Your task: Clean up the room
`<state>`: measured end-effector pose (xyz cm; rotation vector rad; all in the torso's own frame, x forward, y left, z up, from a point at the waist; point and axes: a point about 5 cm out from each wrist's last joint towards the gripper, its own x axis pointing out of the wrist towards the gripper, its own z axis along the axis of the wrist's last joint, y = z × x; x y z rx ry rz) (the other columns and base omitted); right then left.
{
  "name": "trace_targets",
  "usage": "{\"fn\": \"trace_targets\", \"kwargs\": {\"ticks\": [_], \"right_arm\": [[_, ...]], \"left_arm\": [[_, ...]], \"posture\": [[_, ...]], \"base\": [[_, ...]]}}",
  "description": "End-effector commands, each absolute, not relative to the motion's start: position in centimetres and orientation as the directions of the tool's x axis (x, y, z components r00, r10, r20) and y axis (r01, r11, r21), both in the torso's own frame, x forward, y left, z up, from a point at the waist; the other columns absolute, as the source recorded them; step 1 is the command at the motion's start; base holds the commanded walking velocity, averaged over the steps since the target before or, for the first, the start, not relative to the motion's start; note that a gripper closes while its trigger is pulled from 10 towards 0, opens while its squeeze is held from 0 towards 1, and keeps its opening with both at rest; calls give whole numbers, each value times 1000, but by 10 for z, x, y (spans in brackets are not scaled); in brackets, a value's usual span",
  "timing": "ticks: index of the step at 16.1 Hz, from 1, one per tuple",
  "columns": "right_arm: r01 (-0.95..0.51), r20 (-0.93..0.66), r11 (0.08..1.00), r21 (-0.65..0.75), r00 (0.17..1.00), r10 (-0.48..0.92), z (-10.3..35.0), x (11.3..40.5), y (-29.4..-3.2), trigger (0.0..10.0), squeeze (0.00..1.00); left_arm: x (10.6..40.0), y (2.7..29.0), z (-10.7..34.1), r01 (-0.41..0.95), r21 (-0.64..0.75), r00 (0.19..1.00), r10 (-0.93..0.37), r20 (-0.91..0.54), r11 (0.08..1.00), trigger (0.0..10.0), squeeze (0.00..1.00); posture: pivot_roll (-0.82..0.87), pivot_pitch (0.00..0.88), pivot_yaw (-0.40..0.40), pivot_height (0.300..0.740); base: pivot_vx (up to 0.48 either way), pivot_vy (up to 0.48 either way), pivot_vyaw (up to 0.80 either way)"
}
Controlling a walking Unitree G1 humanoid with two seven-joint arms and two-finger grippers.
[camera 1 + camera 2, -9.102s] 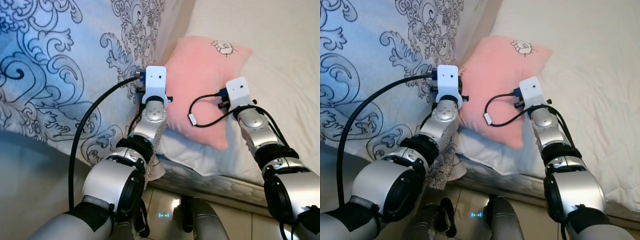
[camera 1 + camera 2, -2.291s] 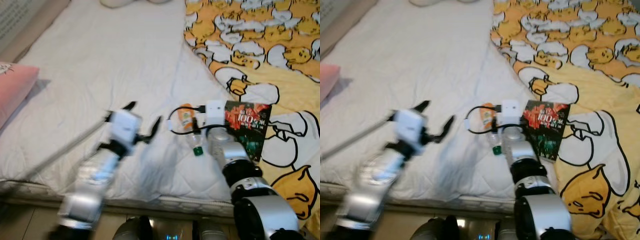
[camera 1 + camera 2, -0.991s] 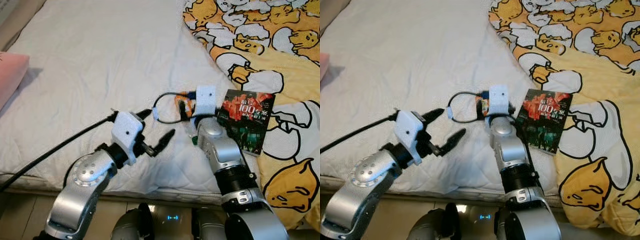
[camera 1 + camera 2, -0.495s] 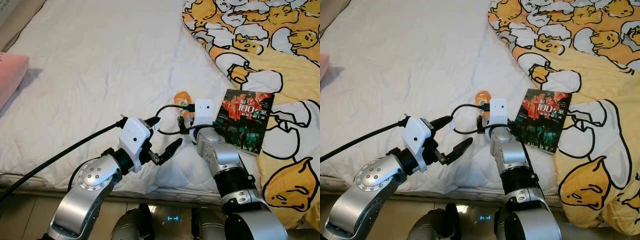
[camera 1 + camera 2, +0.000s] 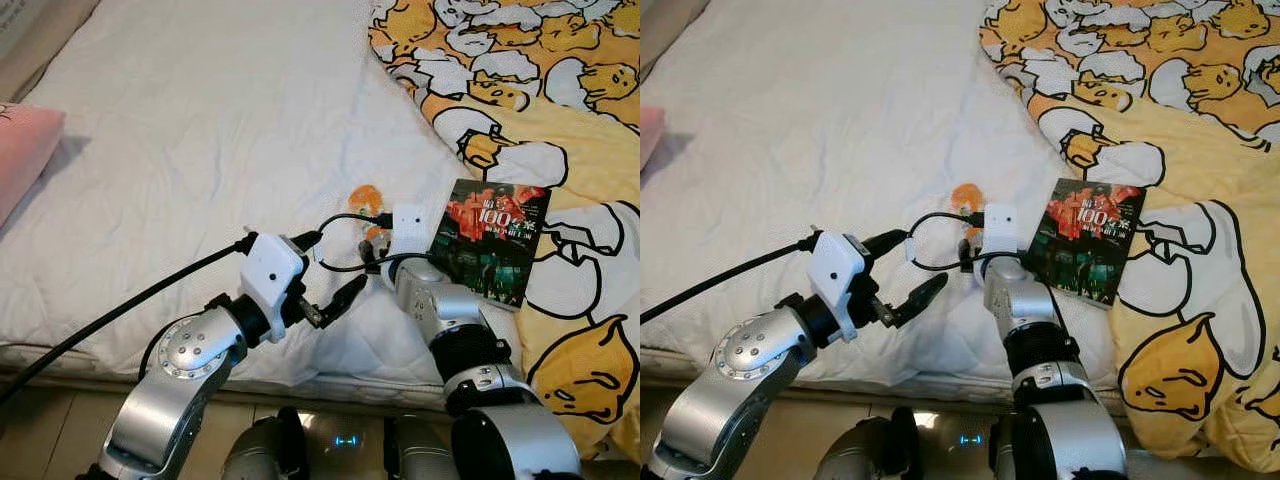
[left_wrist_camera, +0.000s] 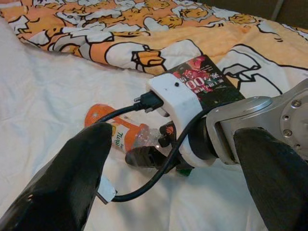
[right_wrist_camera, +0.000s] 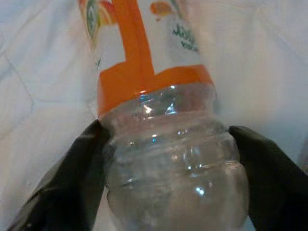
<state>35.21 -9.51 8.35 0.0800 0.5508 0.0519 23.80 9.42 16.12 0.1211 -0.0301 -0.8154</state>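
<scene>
A clear plastic bottle (image 5: 362,197) with an orange label lies on the white mattress (image 5: 200,130), its neck pointing toward me. My right gripper (image 7: 168,159) is closed on the bottle's clear shoulder, one black finger (image 7: 62,178) pressed against each side. In the head views the right wrist's white camera block (image 5: 410,222) hides the neck. My left gripper (image 5: 330,268) hovers open just left of the bottle, nothing between its fingers (image 6: 72,178). The left wrist view looks at the bottle (image 6: 118,132) and the right wrist.
A dark book (image 5: 492,250) with "100" on its cover lies right of the bottle, at the edge of a yellow cartoon-print duvet (image 5: 560,100). A pink pillow (image 5: 25,160) lies at the far left. The mattress's front edge (image 5: 80,350) runs just before me.
My right wrist has barely moved in the last moments, and the bottle's orange end still shows. The left gripper has stayed about where it was.
</scene>
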Motion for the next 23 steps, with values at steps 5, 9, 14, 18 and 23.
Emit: {"fn": "trace_targets", "kwargs": {"ticks": [5, 9, 14, 18, 23], "right_arm": [[-36, -517, 994, 99, 852, 82, 80, 353, -94, 0, 0], [-37, -429, 994, 99, 900, 77, 90, 358, -92, 0, 0], [-16, -124, 999, 43, 992, 22, 135, 365, -103, 0, 0], [-11, -76, 1000, 19, 997, 12, 141, 364, -105, 0, 0], [52, 57, 999, 5, 997, -52, 141, 348, -115, 0, 0]], "left_arm": [[243, 94, 157, 709, 133, 701, -712, -38, 692, 10000, 0], [262, 94, 150, 636, 102, 771, -636, -37, 765, 10000, 0], [283, 111, 140, 494, 52, 870, -493, -32, 868, 10000, 0], [286, 112, 141, 477, 58, 879, -477, -22, 877, 10000, 0], [294, 77, 198, 576, 47, 789, -570, 228, 816, 10000, 0]], "posture": [[-94, 225, 81, 731], [-117, 199, 86, 731], [-136, 149, 103, 731], [-138, 139, 103, 731], [-158, 38, 128, 731]], "base": [[0, 0, 0], [0, 0, 0], [0, 0, 0], [0, 0, 0], [0, 0, 0]]}}
